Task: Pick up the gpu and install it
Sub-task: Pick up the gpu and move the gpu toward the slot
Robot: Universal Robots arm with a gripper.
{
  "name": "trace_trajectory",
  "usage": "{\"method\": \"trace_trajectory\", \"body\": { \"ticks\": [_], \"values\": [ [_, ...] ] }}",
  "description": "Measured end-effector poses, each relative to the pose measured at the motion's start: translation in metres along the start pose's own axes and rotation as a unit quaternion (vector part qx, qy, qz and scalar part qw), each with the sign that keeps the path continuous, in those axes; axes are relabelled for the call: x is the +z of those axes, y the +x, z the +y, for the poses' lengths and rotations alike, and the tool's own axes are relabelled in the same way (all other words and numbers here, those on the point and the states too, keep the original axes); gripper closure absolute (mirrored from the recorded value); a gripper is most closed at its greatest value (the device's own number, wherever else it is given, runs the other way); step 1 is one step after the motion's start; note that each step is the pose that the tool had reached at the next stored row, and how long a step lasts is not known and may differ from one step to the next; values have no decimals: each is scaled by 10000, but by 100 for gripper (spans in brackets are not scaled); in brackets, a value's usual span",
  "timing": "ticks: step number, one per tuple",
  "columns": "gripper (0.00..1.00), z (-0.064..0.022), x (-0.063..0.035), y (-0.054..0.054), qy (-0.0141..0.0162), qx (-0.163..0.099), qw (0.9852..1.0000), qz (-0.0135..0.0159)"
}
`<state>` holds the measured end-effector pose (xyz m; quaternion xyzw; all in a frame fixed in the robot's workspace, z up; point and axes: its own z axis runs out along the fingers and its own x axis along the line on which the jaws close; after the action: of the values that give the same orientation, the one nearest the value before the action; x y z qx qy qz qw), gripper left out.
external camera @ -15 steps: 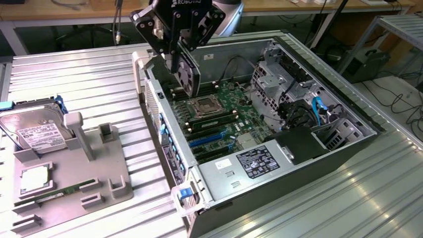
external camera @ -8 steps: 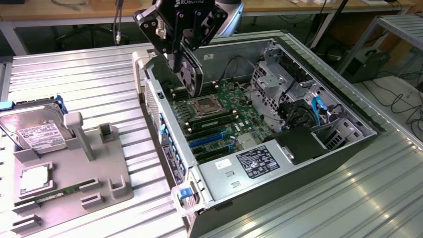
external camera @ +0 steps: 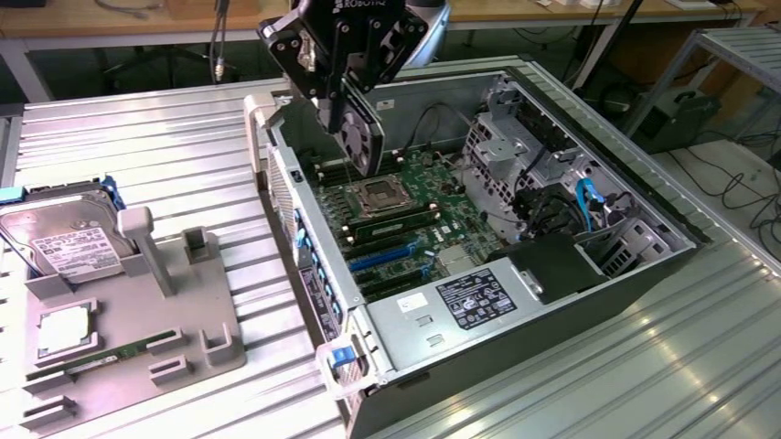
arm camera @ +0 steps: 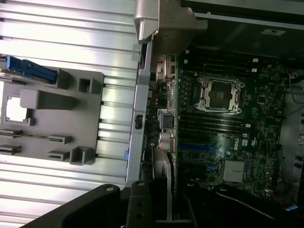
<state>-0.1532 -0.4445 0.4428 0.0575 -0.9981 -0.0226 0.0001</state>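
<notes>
In the exterior view, the gripper point(external camera: 339, 105) is clamped on the gpu point(external camera: 362, 135). It holds the card on edge, fan face showing, above the open computer case point(external camera: 525, 357). Inside the case lie the motherboard point(external camera: 409, 233) and its processor socket point(external camera: 380, 194). At the exterior view's left, a gray holder point(external camera: 183, 311) carries a hard drive point(external camera: 61, 238) and a memory stick point(external camera: 110, 355).

In the wrist view, the gpu's point(arm camera: 169, 185) thin edge hangs over the motherboard point(arm camera: 228, 142) near the case wall.

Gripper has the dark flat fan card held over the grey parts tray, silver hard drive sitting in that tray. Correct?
Not quite. The exterior view shows the gripper holding the dark flat fan card over the open dark computer case, not the grey parts tray. The silver hard drive does sit in that tray.
</notes>
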Motion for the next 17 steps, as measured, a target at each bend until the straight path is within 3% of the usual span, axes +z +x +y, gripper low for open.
{"method": "trace_trajectory", "body": {
  "ticks": [10,17],
  "values": [
    [73,-8,6,-72,0,-16,10000,-1],
    [73,-17,23,-150,1,150,9999,-10]
  ]
}}
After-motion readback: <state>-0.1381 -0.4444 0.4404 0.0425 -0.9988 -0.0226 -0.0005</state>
